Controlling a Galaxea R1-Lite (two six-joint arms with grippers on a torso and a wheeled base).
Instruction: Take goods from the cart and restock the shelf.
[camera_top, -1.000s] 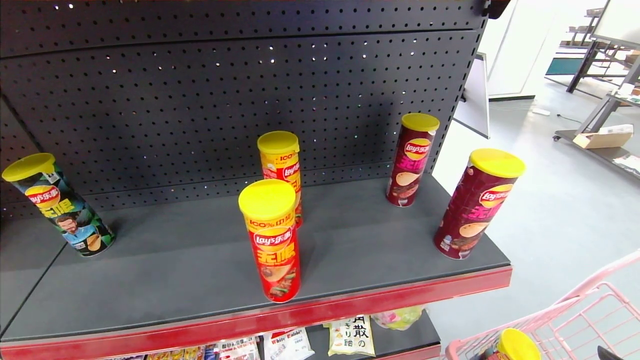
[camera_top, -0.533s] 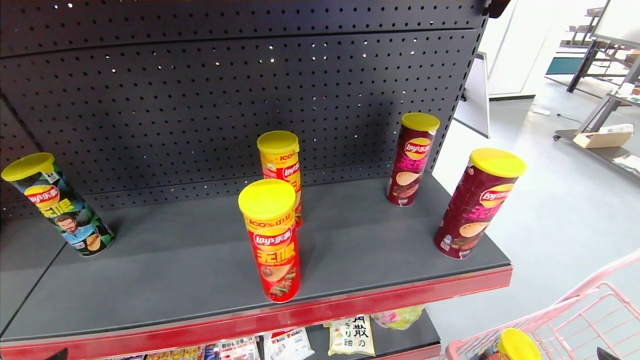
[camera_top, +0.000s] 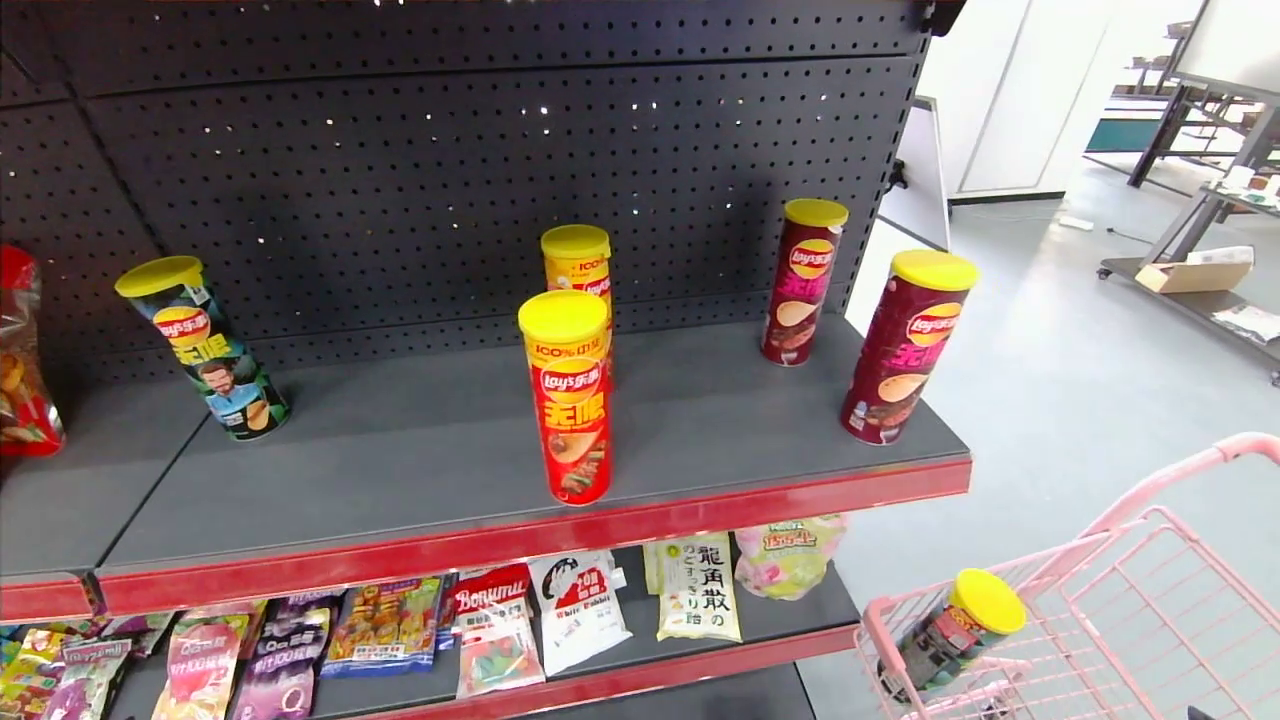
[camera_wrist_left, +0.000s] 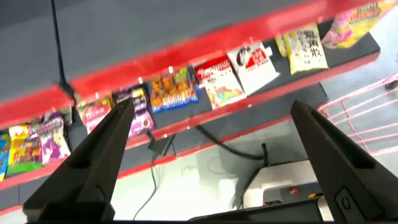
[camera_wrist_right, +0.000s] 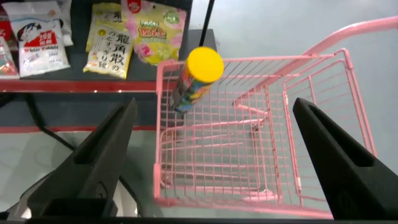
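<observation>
Five yellow-lidded chip cans stand upright on the dark shelf (camera_top: 400, 470): a green-and-black one (camera_top: 205, 350) at the left, a red one (camera_top: 570, 400) at the front middle with an orange one (camera_top: 580, 265) behind it, and two maroon ones (camera_top: 803, 282) (camera_top: 905, 345) at the right. One more can (camera_top: 950, 635) (camera_wrist_right: 196, 78) leans in a corner of the pink cart (camera_top: 1150, 560) (camera_wrist_right: 267, 59). My right gripper (camera_wrist_right: 214, 162) hangs open above the cart, holding nothing. Lower down, my left gripper (camera_wrist_left: 211, 162) is open and empty in front of the lower shelf's snack bags (camera_wrist_left: 217, 81).
Snack bags (camera_top: 580, 610) fill the lower shelf under the red shelf edge (camera_top: 540, 535). A red bag (camera_top: 20, 370) sits on the neighbouring shelf at the left. Open grey floor lies to the right, with metal tables (camera_top: 1200, 270) far off.
The head camera has pulled back, bringing the lower shelf and more of the cart into sight. The cans on the shelf keep their places.
</observation>
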